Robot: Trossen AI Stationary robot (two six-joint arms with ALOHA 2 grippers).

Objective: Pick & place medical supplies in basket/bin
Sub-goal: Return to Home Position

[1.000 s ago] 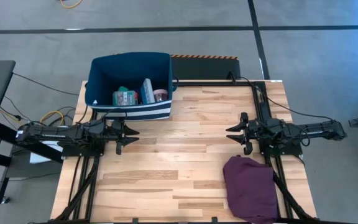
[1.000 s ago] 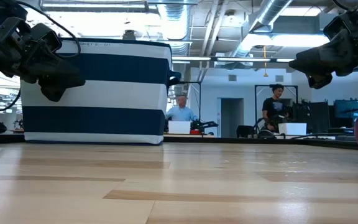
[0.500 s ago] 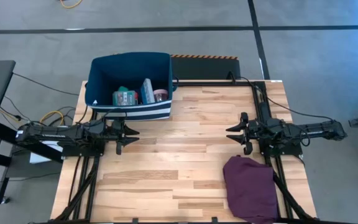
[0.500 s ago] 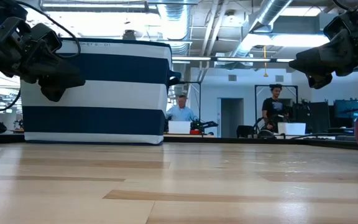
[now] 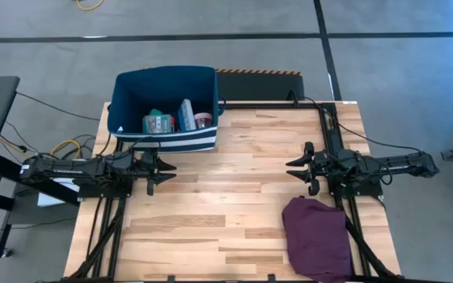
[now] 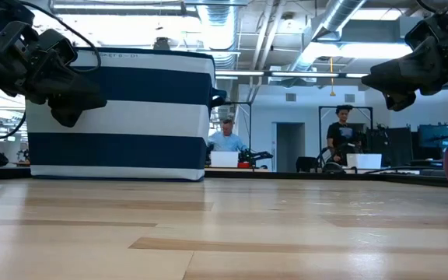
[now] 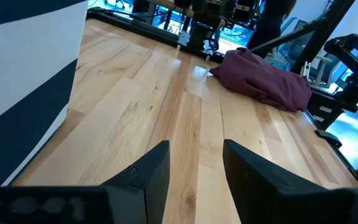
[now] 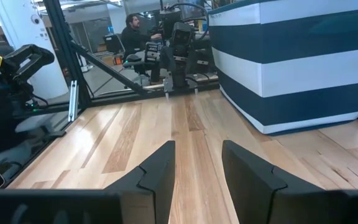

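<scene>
Seen from above, the navy-blue fabric bin (image 5: 167,141) with white stripes stands at the far left corner of the wooden table (image 5: 234,196). Inside it we can make out a green-red flat box (image 5: 158,123), a light-blue pill organizer (image 5: 187,115) beside it, and a pink round cup (image 5: 204,120) against the bin's right wall. Any other supplies in there are too small or too hidden for us to tell.

On the table itself we see no loose medical supplies. The only thing lying there is a crumpled purple cloth (image 5: 317,236) at the near right, which is not part of the job. We judge the picking and placing to be done, with only the arms' return to rest left, and that looks all but finished too.

The left gripper (image 5: 163,171) hovers over the table's left side, just in front of the bin, pointing toward the centre. Its fingers (image 7: 154,168) are spread, with only bare wood between them. The right gripper (image 5: 296,169) mirrors it over the right side, just beyond the cloth. Its fingers (image 8: 157,165) are likewise spread and holding nothing.

Compared with the frames from half a second and one second ago, we find no change. Both arms, the bin, its contents and the cloth sit exactly where they were.
</scene>
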